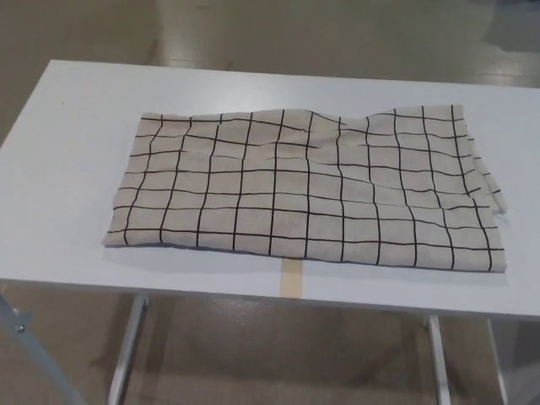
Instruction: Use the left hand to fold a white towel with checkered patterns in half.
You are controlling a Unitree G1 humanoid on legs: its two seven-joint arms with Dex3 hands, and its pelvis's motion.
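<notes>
A white towel with a black checkered grid lies spread flat across the middle of the white table. Its long side runs left to right, with light wrinkles near the centre and the right end. The right edge looks slightly rumpled, with layered cloth showing there. Neither of my hands shows in the head view, and no arm is in the picture.
A strip of tan tape sticks out from under the towel's front edge toward the table's front edge. Metal table legs show below. Grey floor lies beyond the far edge of the table.
</notes>
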